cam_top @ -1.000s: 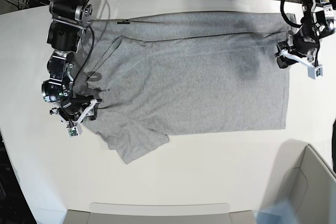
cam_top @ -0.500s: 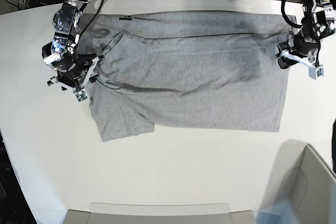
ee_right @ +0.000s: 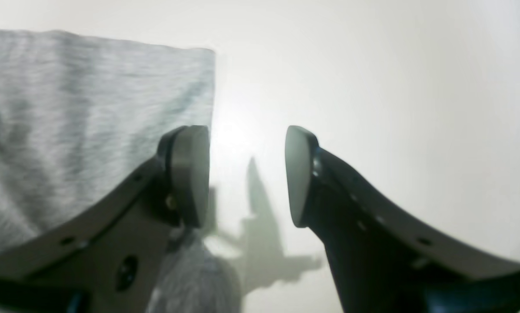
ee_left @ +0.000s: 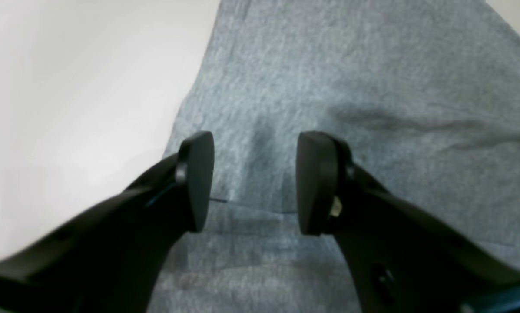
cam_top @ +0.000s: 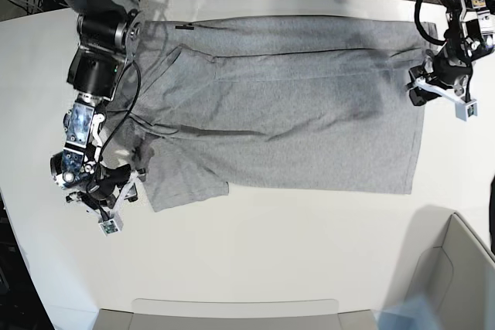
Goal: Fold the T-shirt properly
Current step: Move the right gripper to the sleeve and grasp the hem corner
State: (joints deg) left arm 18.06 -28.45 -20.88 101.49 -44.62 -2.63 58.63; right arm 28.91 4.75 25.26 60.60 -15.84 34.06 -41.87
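T-shirt [cam_top: 294, 106] spread flat on bench [cam_top: 271, 253], one sleeve near left edge. Left hand [ee_left: 253, 182] released over hem, right hand [ee_right: 246, 174] released, empty, beside sleeve.

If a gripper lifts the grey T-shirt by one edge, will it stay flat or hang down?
The T-shirt probably droops: its cloth already lies in soft wrinkles. It looks light, being thin. It may slide easily on the smooth white table.

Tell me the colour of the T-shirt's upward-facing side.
Plain heather grey, no lettering visible; the T-shirt shows best in the base view.
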